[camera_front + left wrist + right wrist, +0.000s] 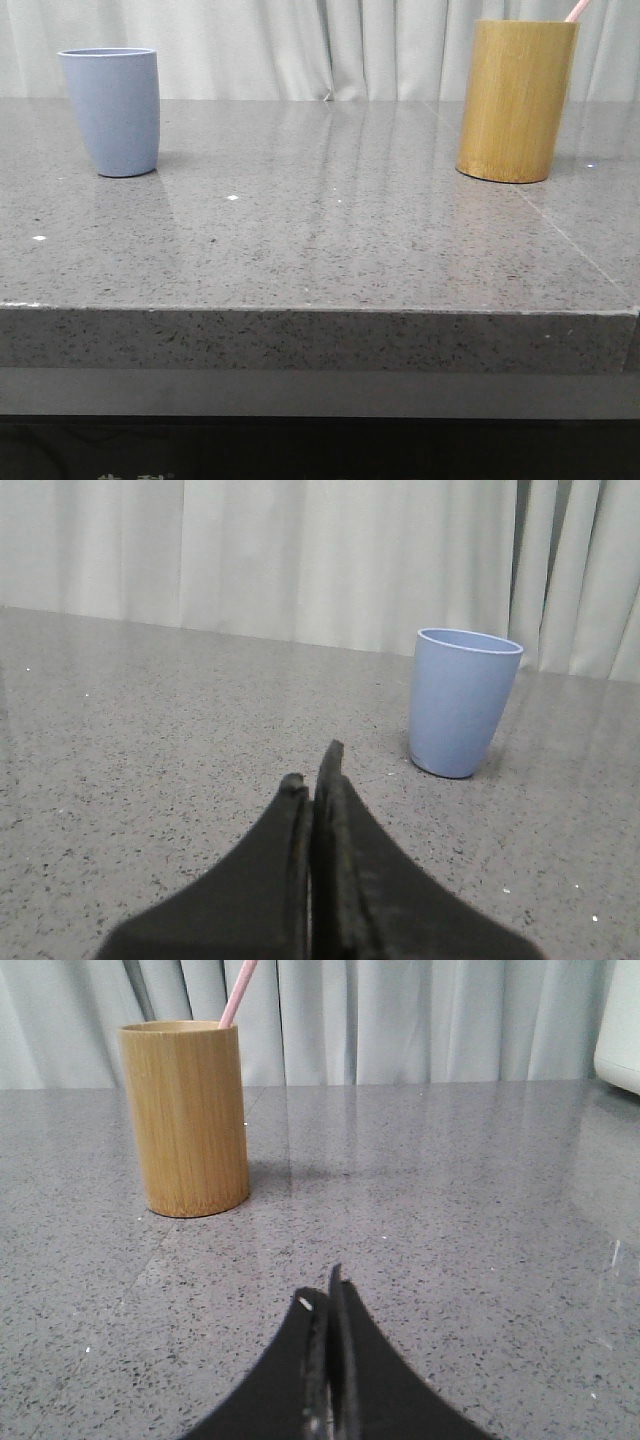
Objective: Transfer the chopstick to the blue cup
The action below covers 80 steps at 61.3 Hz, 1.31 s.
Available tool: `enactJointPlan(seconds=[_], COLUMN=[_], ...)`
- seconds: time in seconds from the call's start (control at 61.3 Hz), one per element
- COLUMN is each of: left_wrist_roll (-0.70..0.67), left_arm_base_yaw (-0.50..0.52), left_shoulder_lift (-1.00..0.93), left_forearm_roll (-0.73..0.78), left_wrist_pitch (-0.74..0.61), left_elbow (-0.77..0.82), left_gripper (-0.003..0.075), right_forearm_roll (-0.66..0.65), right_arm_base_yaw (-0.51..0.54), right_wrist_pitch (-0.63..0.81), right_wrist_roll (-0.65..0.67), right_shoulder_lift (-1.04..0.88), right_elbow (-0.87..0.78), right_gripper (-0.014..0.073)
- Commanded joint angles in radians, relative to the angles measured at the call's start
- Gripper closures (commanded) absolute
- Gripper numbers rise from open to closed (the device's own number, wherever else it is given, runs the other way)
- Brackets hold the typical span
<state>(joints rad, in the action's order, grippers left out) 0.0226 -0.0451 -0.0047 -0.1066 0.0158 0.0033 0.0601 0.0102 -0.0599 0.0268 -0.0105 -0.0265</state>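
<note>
Surface: a grey speckled stone table (330, 250), glossy, with faint reflections and a thin seam running across its right part. Its thick front edge faces the camera in the front view.
Room: a pale pleated curtain (300, 50) hangs behind the far edge of the table.
Blue cup (110, 110): upright at the far left of the table, open mouth up, nothing seen inside it. In the left wrist view it stands beyond the fingers, to one side.
Bamboo holder (516, 100): a taller yellow-brown cylinder, upright at the far right, well apart from the blue cup.
Chopstick (576, 10): stands in the bamboo holder, tilted, with its pink top poking above the rim; the rest is hidden inside.
Left gripper (313, 775): black fingers pressed together, holding nothing, low over bare table, apart from the blue cup.
Right gripper (322, 1290): black fingers pressed together, holding nothing, over bare table, apart from the bamboo holder.
Other: a white object (620, 1025) sits at the edge of the right wrist view; too little shows to tell what it is.
In the way: bare table lies between the two cups.
</note>
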Motion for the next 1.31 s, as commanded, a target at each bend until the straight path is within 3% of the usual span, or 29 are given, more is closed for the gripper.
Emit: enactJointPlan(seconds=[0.0, 0.245, 0.49, 0.767, 0.93, 1.29], left_wrist_roll=[-0.006, -0.006, -0.006, -0.006, -0.006, -0.006], left_arm_base_yaw=[-0.005, -0.005, -0.005, -0.005, -0.005, -0.005], left_shoulder_lift=[-0.023, -0.016, 0.125, 0.418, 0.527, 0.655], left_forearm_roll=[0.000, 0.000, 0.002, 0.002, -0.016, -0.024], left_wrist_pitch=[-0.123, -0.047, 0.218, 0.560, 0.593, 0.576], left_elbow=[0.009, -0.141, -0.463, -0.824, -0.867, -0.844], left_gripper=[0.0739, 0.0739, 0.0739, 0.0739, 0.0739, 0.0739], right_forearm_roll=[-0.010, -0.012, -0.045, -0.045, -0.044, -0.036], right_arm_base_yaw=[0.003, 0.003, 0.003, 0.003, 0.003, 0.003], right_wrist_pitch=[0.086, -0.021, -0.193, -0.445, -0.529, -0.542], right_wrist_roll=[-0.004, -0.004, -0.004, -0.005, -0.005, -0.006], right_shoulder_lift=[-0.021, -0.020, 0.074, 0.347, 0.479, 0.647], right_elbow=[0.011, 0.170, 0.459, 0.743, 0.784, 0.781], right_gripper=[0.0711, 0.0711, 0.0711, 0.0711, 0.0711, 0.0711])
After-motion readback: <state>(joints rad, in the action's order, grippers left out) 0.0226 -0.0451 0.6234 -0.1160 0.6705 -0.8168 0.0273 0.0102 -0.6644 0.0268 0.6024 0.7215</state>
